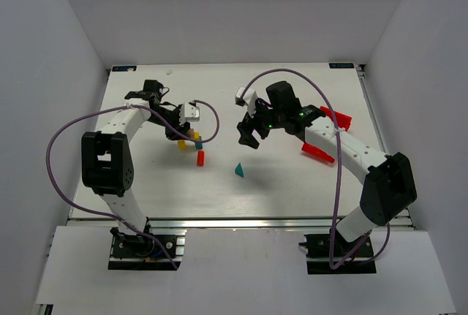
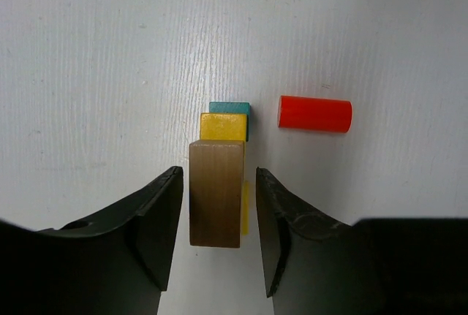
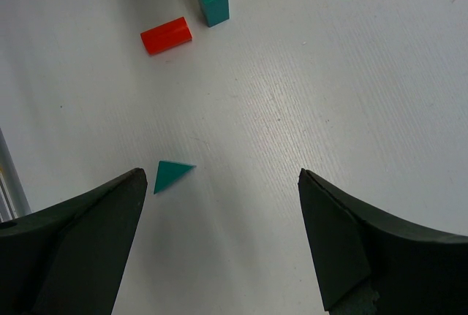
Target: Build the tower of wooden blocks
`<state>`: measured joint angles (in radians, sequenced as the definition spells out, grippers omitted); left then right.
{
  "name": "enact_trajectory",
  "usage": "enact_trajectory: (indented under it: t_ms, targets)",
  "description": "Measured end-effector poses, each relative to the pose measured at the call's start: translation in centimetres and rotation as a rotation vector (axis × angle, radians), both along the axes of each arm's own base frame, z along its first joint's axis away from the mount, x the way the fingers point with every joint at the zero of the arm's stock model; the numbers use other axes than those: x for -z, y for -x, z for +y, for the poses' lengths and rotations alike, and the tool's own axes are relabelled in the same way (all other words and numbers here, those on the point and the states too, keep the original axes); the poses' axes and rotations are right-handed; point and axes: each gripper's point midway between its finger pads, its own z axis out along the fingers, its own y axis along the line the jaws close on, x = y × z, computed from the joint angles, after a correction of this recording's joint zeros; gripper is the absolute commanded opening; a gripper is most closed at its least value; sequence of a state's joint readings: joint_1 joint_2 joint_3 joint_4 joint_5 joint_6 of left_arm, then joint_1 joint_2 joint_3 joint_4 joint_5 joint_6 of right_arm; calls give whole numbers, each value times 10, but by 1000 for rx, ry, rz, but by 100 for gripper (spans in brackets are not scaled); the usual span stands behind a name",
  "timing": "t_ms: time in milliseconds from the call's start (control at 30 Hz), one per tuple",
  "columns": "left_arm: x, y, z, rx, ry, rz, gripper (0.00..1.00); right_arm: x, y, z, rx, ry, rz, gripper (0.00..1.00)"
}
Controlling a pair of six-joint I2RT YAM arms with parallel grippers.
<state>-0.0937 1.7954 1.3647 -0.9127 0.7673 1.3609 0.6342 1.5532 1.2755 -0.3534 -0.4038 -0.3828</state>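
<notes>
**Left jaws stand loose around the tan block, right jaws wide over the teal triangle**

The white worktop (image 1: 292, 183) takes up the middle of the overhead view. The left arm (image 1: 110, 161) reaches into its left half, and the right arm (image 1: 365, 161) bends in from the right edge towards the centre. Two red plastic pieces (image 1: 319, 152) lie by that right edge, beside the right arm.

The left gripper (image 2: 219, 176) hangs over the cluster of blocks in the left half, about midway between the far and near edges. Its fingers (image 2: 157, 213) flank the tan block (image 2: 216, 191), with a slim gap on each side, so they are parted and not touching it.

The right gripper (image 3: 221, 174) is spread as wide as it goes and holds nothing, hovering near the middle of the worktop.

- **Tan block:** it sits raised, with a sliver of yellow peeking out beneath its right side.
- **Beyond it:** a yellow block (image 2: 222, 126), then a teal cube (image 2: 229, 107), close together. I can't tell whether these two are stacked or side by side.
- **Red cylinder (image 2: 314, 113):** it lies on its side just beside the cluster, not touching it.
- **Teal triangle (image 3: 170, 175):** it lies flat on its own, near the centre and towards the near edge, well apart from the cluster.
</notes>
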Motion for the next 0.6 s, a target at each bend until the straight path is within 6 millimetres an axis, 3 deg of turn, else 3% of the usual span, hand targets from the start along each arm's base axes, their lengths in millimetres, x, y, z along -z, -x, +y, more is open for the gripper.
enact_trajectory:
  t_ms: [67, 300, 367, 400, 600]
  targets:
    - [0, 0, 0, -3, 0, 2, 61, 1, 1, 0, -3, 2, 4, 89]
    - [-3, -2, 0, -8, 2, -3, 66, 0, 2, 0, -8, 0, 4, 89]
    - [-4, -2, 0, -7, 4, -2, 78, 0, 2, 1, -10, -2, 5, 89]
    - [-5, -3, -1, -6, 6, -3, 98, 0, 2, 1, -10, -2, 5, 89]
    - [-22, -10, -4, -32, 36, -17, 98, -1, -3, -1, 25, -7, -1, 89]
